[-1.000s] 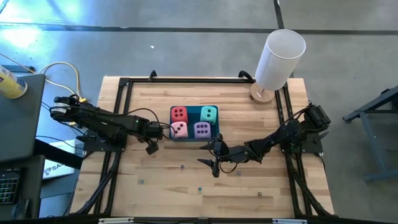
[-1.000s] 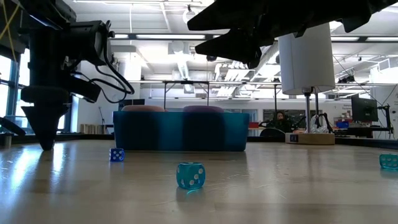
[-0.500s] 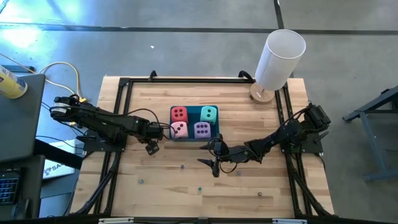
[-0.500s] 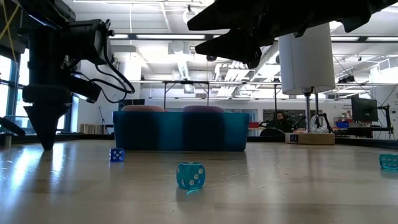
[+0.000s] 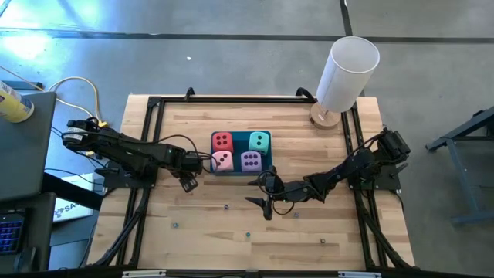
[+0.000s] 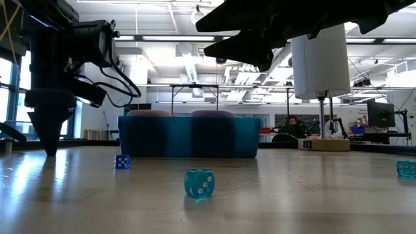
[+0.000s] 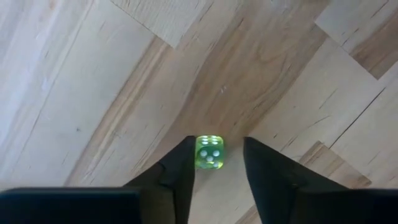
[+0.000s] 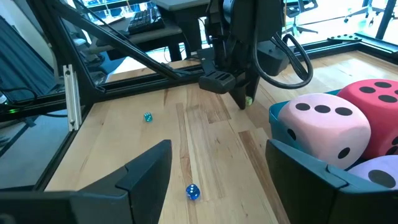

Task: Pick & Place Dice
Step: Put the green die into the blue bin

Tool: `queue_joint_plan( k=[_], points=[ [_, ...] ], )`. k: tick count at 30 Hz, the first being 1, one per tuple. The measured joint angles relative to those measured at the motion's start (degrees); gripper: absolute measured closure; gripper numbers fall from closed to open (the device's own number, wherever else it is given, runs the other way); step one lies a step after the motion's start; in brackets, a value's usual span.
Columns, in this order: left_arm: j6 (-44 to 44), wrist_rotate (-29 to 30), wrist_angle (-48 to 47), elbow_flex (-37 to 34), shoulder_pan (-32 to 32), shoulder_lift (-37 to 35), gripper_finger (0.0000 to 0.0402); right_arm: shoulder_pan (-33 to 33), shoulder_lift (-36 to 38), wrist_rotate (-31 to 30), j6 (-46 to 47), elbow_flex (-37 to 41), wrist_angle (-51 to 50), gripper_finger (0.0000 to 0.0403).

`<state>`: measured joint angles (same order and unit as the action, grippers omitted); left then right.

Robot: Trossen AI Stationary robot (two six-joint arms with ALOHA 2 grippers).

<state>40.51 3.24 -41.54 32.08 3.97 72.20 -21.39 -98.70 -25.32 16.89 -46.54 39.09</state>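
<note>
Left tool [image 7: 214,163] astride green die [image 7: 210,152], wrist-only

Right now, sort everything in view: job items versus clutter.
Job: red die, teal die, pink die, purple die in the blue tray; small green die between the left gripper's open fingers.
Lying about: small blue die, small teal die, white cylinder; right gripper waiting.

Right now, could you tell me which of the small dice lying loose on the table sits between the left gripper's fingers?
The little yellow-green die. It lies between the tips of the left gripper, just left of the blue tray; the small blue die and teal die lie apart, unattended.
</note>
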Motion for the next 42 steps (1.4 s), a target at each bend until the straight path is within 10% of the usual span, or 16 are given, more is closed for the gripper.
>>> queue_joint_plan(
  k=[30, 42],
  points=[
    [-2.33, -0.17, 3.06, 5.14, 6.73, -8.14, 0.0344, 0.02, 0.00, -0.22, -0.01, 0.00, -0.31, 0.0151],
    [-22.14, 3.46, 25.80, 6.56, 6.95, -12.91, 0.0340, 0.06, 0.00, -0.22, 0.93, 0.00, -0.33, 0.0151]
  ],
)
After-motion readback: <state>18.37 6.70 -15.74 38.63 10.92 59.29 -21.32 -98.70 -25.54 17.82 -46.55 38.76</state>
